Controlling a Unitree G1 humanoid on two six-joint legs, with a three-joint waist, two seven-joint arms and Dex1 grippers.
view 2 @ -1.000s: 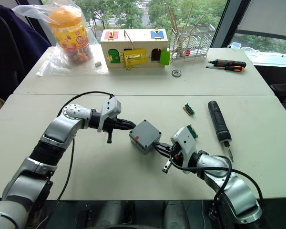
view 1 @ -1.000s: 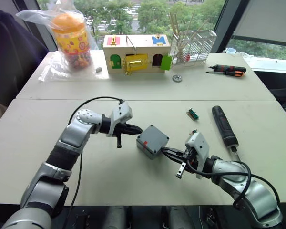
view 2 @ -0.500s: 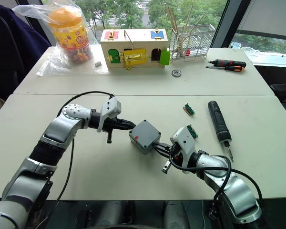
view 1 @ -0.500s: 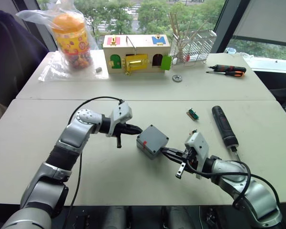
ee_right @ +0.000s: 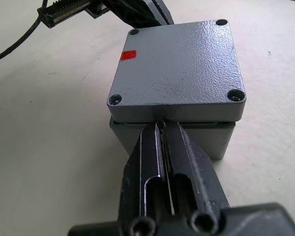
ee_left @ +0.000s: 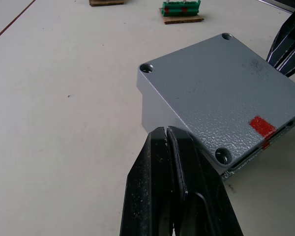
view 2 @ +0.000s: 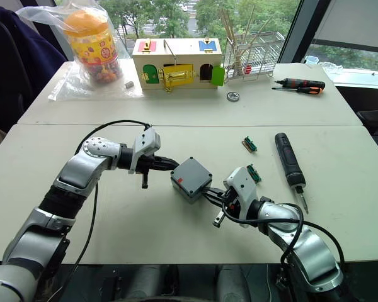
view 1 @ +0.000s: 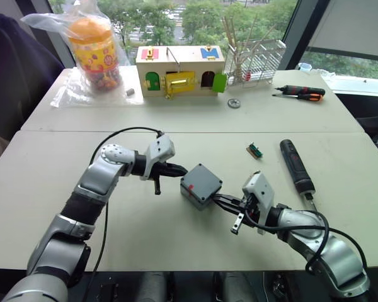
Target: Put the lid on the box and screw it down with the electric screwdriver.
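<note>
Lying on table, electric screwdriver (view 1: pixel 296 166) bit toward robot

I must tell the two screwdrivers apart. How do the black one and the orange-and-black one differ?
The electric screwdriver is thick, all black, and lies on the near table right of the box. The hand screwdriver is slimmer, with orange on its handle, and lies on the far table. The electric one lies lengthwise toward the robot; the hand one lies crosswise. Both lie flat, with no gripper touching them.

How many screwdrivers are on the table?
2: the electric screwdriver lies to the right of the box; the orange-black one is at the far right edge.
</note>
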